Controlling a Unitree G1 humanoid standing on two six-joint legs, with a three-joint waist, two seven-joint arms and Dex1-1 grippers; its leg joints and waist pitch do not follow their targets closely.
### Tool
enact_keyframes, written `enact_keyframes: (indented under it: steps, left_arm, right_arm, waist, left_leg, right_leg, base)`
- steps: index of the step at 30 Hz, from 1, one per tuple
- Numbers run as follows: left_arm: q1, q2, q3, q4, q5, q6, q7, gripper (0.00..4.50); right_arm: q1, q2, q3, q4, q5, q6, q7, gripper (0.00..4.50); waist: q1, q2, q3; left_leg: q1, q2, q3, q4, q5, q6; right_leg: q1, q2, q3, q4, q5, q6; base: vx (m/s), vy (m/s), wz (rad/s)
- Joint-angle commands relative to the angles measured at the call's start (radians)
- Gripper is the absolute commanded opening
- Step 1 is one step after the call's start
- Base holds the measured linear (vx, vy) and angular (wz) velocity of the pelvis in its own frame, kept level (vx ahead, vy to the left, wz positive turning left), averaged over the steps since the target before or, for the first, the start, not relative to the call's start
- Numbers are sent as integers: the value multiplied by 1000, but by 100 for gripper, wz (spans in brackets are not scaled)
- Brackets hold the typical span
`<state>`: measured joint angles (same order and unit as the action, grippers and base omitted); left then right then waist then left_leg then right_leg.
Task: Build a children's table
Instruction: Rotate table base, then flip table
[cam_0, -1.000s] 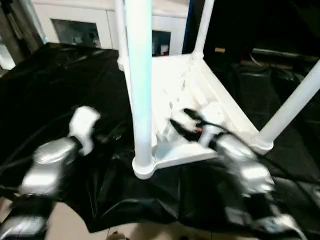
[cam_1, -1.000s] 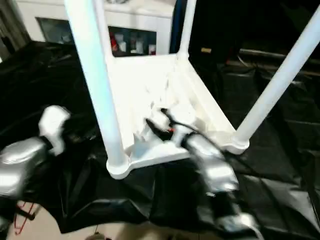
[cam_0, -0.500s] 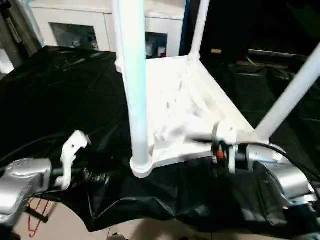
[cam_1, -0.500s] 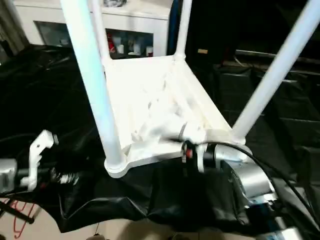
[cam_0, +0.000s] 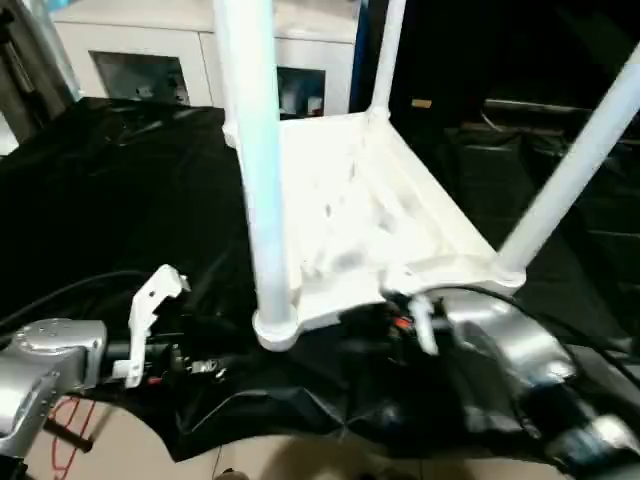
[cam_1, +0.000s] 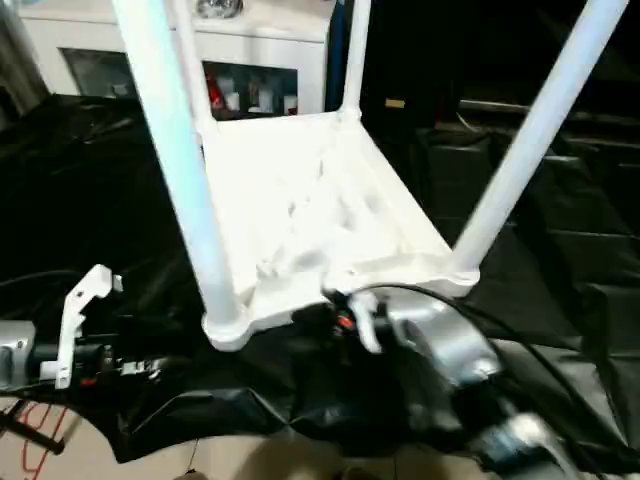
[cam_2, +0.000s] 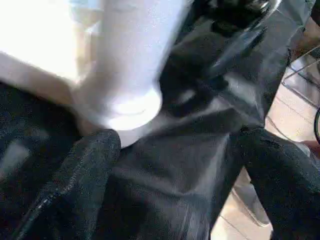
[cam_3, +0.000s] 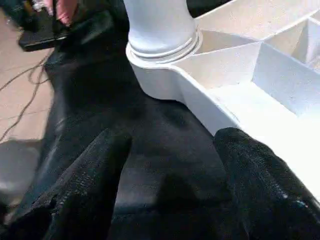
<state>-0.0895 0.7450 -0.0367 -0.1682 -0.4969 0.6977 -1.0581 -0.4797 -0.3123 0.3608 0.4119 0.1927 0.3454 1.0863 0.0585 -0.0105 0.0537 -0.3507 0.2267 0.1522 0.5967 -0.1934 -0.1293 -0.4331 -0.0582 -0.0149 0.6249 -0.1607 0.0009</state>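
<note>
Four legs (cam_0: 255, 180) upright on one inverted tabletop (cam_0: 370, 220); both grippers' jaws wide, empty.

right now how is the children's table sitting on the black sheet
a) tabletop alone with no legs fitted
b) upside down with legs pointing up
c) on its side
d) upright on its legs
b: the tabletop lies with its ribbed underside facing up on the black sheet, and legs rise from its corners, such as the near leg.

four upright legs (cam_0: 255, 170) around open tabletop (cam_0: 370, 215); black sheet (cam_0: 110, 190) alongside
</note>
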Motion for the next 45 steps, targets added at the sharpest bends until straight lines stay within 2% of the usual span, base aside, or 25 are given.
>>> enact_keyframes:
  steps: [1,3,7,11,13,14,18,20,21,22,25,28,31,32,34,35,36,38,40,45]
  left_arm:
    - [-12,-5,-2,-16,13,10,33,442]
    - [-25,-32,0,10,56,-16,92,442]
    - [-65,-97,23,100,151,-117,244,442]
    - [-97,-130,53,142,178,-130,344,442]
    - [-114,-149,70,160,198,-135,404,442]
    - [-126,-168,83,178,222,-148,454,442]
    - [-140,-214,111,203,233,-190,519,442]
    - [-142,-269,116,194,229,-262,553,442]
    - [-139,-293,118,188,223,-286,563,442]
    - [-124,-318,114,166,203,-281,559,442]
    - [-97,-323,91,141,202,-270,542,442]
    - [-72,-353,71,133,222,-293,560,442]
    - [-82,-372,67,144,233,-301,586,442]
    - [-124,-417,62,205,288,-325,677,442]
    - [-153,-446,69,246,314,-345,736,442]
    - [-169,-462,75,267,324,-355,768,442]
    - [-190,-485,83,295,333,-374,811,442]
    - [-205,-506,91,316,337,-388,843,442]
    - [-225,-540,111,340,319,-398,870,442]
    - [-217,-592,139,328,310,-402,917,381]
  right_arm:
    - [-24,12,-9,39,-23,-23,-46,320]
    - [-37,62,-30,73,-19,-54,-84,320]
    - [-53,166,-83,131,0,-139,-176,320]
    - [-64,259,-139,163,45,-170,-267,320]
    - [-64,282,-145,162,49,-202,-281,320]
    - [-64,288,-147,157,44,-222,-282,320]
    - [-59,287,-168,138,45,-235,-291,320]
    - [-46,266,-197,114,19,-258,-353,320]
    - [-36,256,-207,101,10,-259,-376,320]
    - [-12,239,-220,70,7,-250,-396,320]
    - [24,218,-230,25,9,-242,-406,320]
    - [103,187,-260,-74,9,-226,-438,320]
    - [123,182,-271,-99,7,-223,-453,320]
    - [151,179,-284,-141,6,-216,-495,320]
    - [158,184,-290,-156,13,-210,-510,320]
    - [163,187,-293,-165,20,-204,-514,320]
    - [166,190,-291,-167,22,-203,-513,320]
    - [171,191,-286,-172,21,-200,-513,320]
    - [178,192,-270,-173,10,-201,-506,320]
    - [206,183,-238,-227,27,-162,-466,320]
  waist:
    - [0,13,-55]
    - [-4,15,-54]
    - [-7,14,-56]
    - [-7,20,-60]
    - [-7,20,-61]
    - [-6,22,-63]
    - [3,23,-65]
    - [7,19,-66]
    - [8,21,-68]
    - [9,18,-67]
    - [11,16,-70]
    - [8,15,-69]
    - [3,17,-68]
    - [-1,17,-65]
    - [2,16,-65]
    - [-1,22,-63]
    - [1,24,-64]
    - [1,20,-65]
    - [0,19,-65]
    - [-1,17,-67]
  left_leg:
    - [-2,-21,16,-72,-322,-7]
    - [-5,-21,16,-73,-329,-7]
    - [-2,-23,15,-71,-325,-11]
    - [-2,-21,13,-75,-317,-18]
    - [-3,-20,13,-75,-318,-17]
    - [-1,-19,13,-75,-301,-15]
    - [-1,-20,17,-73,-278,-10]
    - [-6,-20,17,-73,-254,-12]
    - [-3,-20,18,-71,-250,-13]
    - [-5,-20,19,-71,-243,-11]
    - [-13,-21,18,-70,-214,-8]
    - [-14,-21,19,-69,-214,-1]
    - [-16,-22,20,-69,-215,4]
    - [-13,-23,21,-69,-234,7]
    - [-9,-24,21,-66,-246,7]
    - [-12,-25,20,-68,-260,4]
    - [-11,-26,17,-69,-270,0]
    - [-13,-25,16,-69,-271,0]
    - [-16,-27,17,-68,-271,-1]
    - [-21,-25,14,-67,-251,11]
  right_leg:
    - [47,-31,13,-92,-458,-143]
    - [44,-31,12,-93,-470,-136]
    - [43,-30,12,-97,-484,-122]
    - [46,-31,14,-87,-414,-143]
    - [47,-30,13,-84,-386,-150]
    - [48,-30,13,-80,-340,-164]
    - [50,-28,15,-74,-267,-183]
    - [55,-31,15,-75,-251,-184]
    - [53,-31,15,-74,-243,-186]
    - [55,-30,16,-75,-233,-186]
    - [62,-30,15,-69,-193,-183]
    - [62,-30,16,-71,-206,-171]
    - [62,-27,15,-74,-202,-173]
    - [59,-24,15,-81,-231,-163]
    - [56,-26,15,-84,-261,-151]
    - [57,-25,15,-90,-295,-136]
    - [57,-27,14,-89,-317,-126]
    - [57,-28,14,-93,-340,-114]
    - [57,-28,14,-95,-344,-114]
    - [60,-28,13,-91,-304,-126]
  base:
    - [0,0,0]
    - [0,0,0]
    - [0,0,0]
    - [0,0,0]
    - [0,0,0]
    - [0,0,0]
    - [0,0,0]
    - [0,0,0]
    - [0,0,0]
    - [0,0,0]
    - [0,0,0]
    - [0,0,0]
    - [0,0,0]
    - [0,0,0]
    - [0,0,0]
    - [0,0,0]
    - [0,0,0]
    - [0,0,0]
    - [0,0,0]
    - [0,0,0]
